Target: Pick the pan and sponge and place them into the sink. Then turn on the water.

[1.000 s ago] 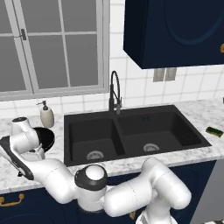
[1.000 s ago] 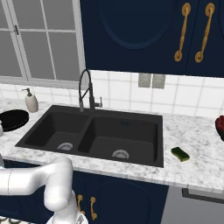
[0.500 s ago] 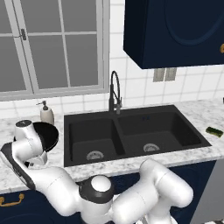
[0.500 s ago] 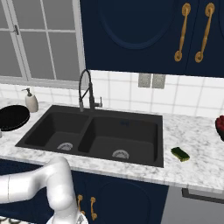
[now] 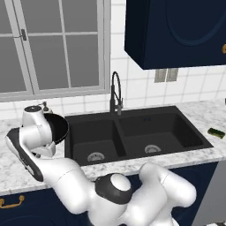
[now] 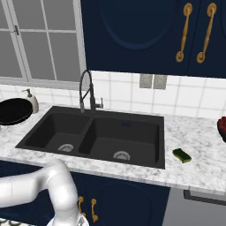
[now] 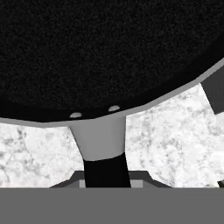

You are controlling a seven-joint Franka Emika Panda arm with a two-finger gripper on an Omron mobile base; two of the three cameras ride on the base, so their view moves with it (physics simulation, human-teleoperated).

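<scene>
Fingers (image 7: 107,177) pinched on the handle of the round black pan (image 7: 100,52), which fills the space directly ahead; speckled marble tabletop (image 7: 175,135) lies open on both sides below.

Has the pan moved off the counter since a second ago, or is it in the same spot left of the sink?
Yes. In the right base view the pan now sits higher against the soap dispenser than before, so it looks lifted and carried slightly toward the sink.
</scene>
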